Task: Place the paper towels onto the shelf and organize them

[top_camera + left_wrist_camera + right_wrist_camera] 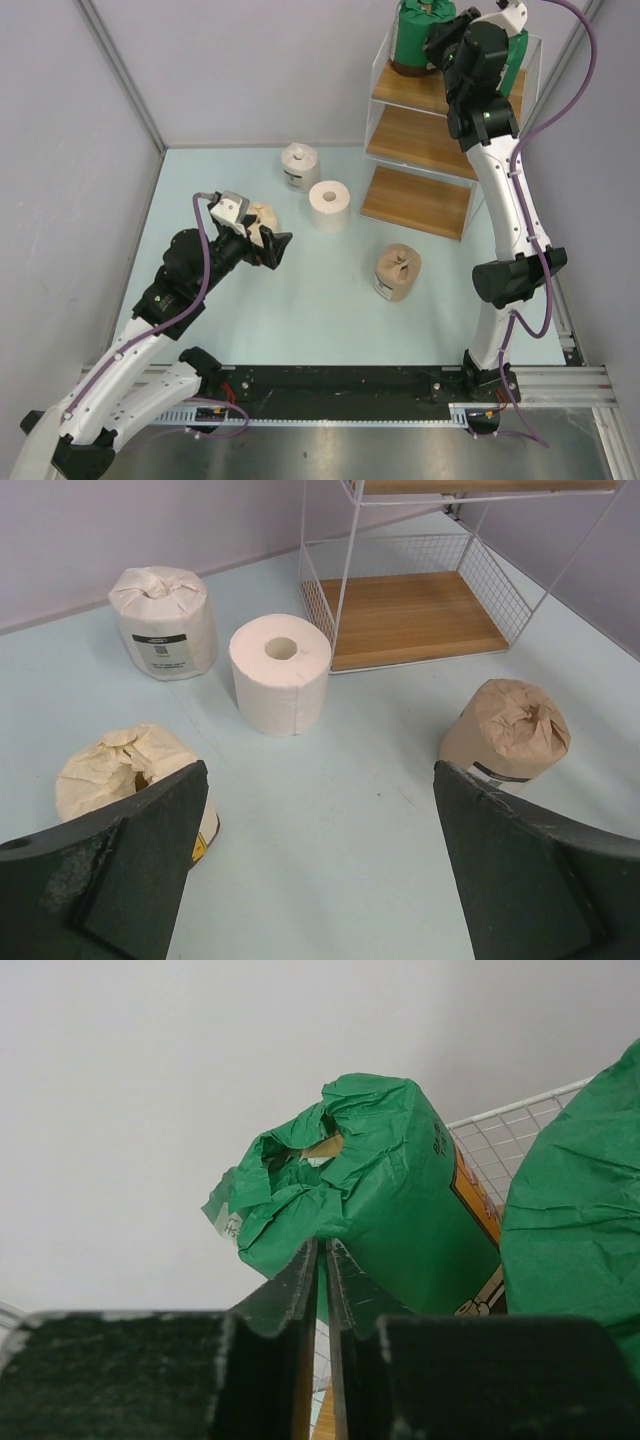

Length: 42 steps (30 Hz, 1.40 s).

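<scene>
left jaws wide apart, empty, beside cream roll (118, 772); right jaws clenched at green roll (392, 1195)

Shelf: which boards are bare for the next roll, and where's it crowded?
Bottom board and middle board are bare. Top tier is crowded: two green rolls plus the right claw. Table between tan roll and shelf is open too.

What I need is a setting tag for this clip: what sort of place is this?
Probably a robot lab test cell: plain partition walls box in a pale blue tabletop, two arms are bolted to a metal rail, and a small wire shelf holds green rolls.
</scene>
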Each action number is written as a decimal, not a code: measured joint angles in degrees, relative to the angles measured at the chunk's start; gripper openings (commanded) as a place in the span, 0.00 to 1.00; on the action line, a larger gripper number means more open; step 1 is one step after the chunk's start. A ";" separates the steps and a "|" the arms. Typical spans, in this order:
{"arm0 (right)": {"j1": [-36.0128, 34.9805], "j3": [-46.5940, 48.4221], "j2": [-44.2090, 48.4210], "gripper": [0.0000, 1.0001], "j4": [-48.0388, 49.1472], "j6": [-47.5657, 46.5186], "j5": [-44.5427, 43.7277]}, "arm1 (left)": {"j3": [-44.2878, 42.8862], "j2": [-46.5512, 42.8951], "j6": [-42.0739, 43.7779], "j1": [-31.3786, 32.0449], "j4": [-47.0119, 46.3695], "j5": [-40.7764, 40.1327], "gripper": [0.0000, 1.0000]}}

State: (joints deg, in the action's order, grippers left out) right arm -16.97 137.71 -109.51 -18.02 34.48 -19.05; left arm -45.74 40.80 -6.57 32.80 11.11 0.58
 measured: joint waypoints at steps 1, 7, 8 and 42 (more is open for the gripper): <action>0.00 0.00 0.00 0.30 0.09 -0.02 0.02 | 0.00 0.00 0.00 -0.02 0.00 0.00 1.00; 0.22 0.00 0.00 0.52 1.22 0.31 0.44 | 0.00 0.02 0.02 -0.17 0.00 0.00 1.00; 0.24 0.00 0.00 0.54 1.25 0.44 0.42 | 0.00 0.02 0.00 -0.20 0.00 0.00 1.00; 2.10 5.16 -5.05 0.05 2.12 3.04 -0.81 | 1.01 -0.09 0.04 -0.70 0.00 0.00 1.00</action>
State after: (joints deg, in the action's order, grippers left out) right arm -14.87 142.87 -114.56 -15.90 37.52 -19.86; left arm -44.73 40.71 -6.52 32.10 11.11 0.58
